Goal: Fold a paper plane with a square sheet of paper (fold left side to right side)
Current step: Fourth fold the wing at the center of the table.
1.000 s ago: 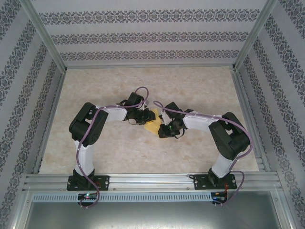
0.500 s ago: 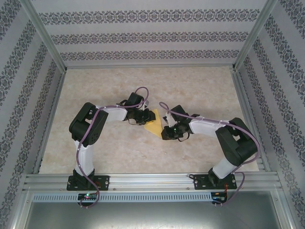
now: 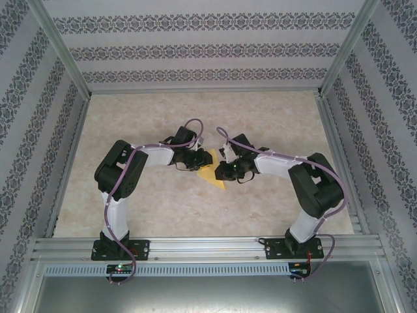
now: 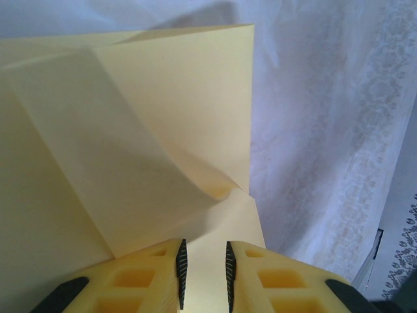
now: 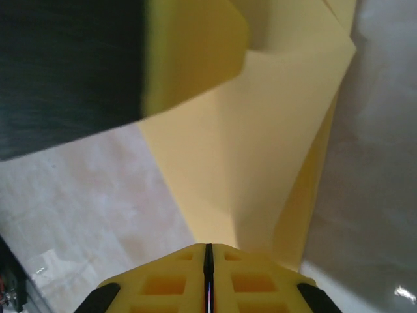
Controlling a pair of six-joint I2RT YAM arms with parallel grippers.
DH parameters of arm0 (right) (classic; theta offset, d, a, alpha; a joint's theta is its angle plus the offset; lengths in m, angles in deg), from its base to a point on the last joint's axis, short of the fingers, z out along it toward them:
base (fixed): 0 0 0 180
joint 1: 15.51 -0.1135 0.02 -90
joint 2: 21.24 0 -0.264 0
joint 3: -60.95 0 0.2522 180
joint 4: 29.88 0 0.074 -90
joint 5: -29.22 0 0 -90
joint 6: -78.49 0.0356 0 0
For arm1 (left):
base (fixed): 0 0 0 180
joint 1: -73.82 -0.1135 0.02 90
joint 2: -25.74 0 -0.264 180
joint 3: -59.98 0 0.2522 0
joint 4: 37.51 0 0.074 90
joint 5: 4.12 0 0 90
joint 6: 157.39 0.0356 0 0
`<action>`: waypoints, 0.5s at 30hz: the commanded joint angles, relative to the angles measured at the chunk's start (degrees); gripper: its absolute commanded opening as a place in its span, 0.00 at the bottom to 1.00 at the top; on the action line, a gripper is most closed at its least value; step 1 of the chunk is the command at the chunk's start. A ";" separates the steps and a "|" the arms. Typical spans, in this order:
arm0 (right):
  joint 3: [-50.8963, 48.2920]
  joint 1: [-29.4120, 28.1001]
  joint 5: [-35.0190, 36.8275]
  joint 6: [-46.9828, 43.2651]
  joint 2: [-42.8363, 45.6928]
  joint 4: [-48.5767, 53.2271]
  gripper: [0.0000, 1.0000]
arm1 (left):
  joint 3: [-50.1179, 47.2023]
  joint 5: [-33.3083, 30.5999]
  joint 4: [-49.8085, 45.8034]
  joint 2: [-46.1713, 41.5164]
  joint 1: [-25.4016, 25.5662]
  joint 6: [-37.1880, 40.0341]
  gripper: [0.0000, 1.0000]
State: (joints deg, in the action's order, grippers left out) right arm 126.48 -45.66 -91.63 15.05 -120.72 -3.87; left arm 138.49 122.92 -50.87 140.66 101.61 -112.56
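The sheet of paper [image 3: 210,171], partly folded, sits near the middle of the tabletop [image 3: 273,117]. Our left gripper [image 4: 204,251] is partly open over it and our right gripper [image 5: 208,251] is shut above it, holding nothing. If we pull unevenly, it may tear or crease crooked.

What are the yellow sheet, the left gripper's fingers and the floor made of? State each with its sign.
Yellow sheet: thin matte paper; sharp creases, soft curl.
Left gripper's fingers: likely moulded yellow plastic with hollow pockets and dark ribbed pads, perhaps rubber.
Floor: beige marbled surface, slightly glossy; material unclear.
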 commanded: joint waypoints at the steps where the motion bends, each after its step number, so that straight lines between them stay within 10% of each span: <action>1: 0.80 -0.02 1.54 1.00 -2.03 -0.06 0.10 | -0.92 -3.99 -5.50 1.20 0.08 1.78 0.27; 15: -3.21 1.22 7.02 -0.63 -4.30 5.37 0.00 | -2.76 -1.66 -0.17 -9.19 0.42 4.04 0.33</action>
State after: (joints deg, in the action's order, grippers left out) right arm 126.17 -45.25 -90.72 15.23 -123.39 -4.13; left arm 137.40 120.39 -53.43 135.41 101.61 -109.78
